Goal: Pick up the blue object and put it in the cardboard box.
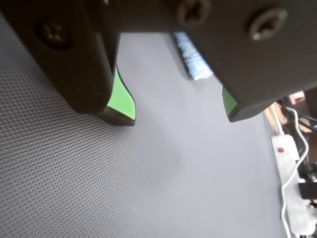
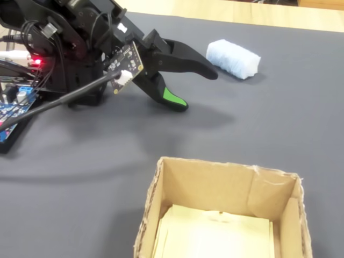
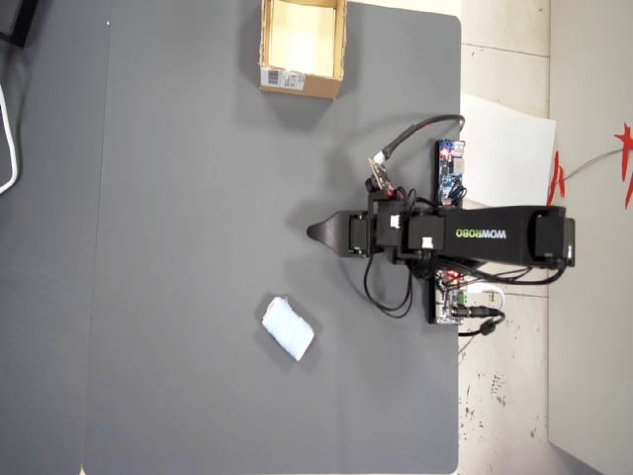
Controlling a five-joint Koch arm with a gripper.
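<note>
Nearest to you in the fixed view stands the cardboard box [image 2: 226, 215], open at the top, with only a pale yellowish lining inside. The blue object is not in it yet.

Behind the box you see the gripper [image 2: 196, 86], low over the dark mat [image 2: 80, 204]. Its two jaws are apart, and between them there is nothing; the wrist view shows the green pads [image 1: 121, 99] with bare mat in the gap.

Farther, close beyond the fingertips but not touching them, lies the blue object [image 2: 234, 58]. In the overhead view it [image 3: 288, 328] rests to one side of the gripper's line, and well apart from the box [image 3: 303, 45].

You should expect a light and soft block: the surface looks fuzzy and ribbed, the corners are rounded. I judge it will compress under the pads and not slip, and it is not fragile. Take it across its short width, near the middle, so that it does not tilt. Turn the arm toward it first.
</note>
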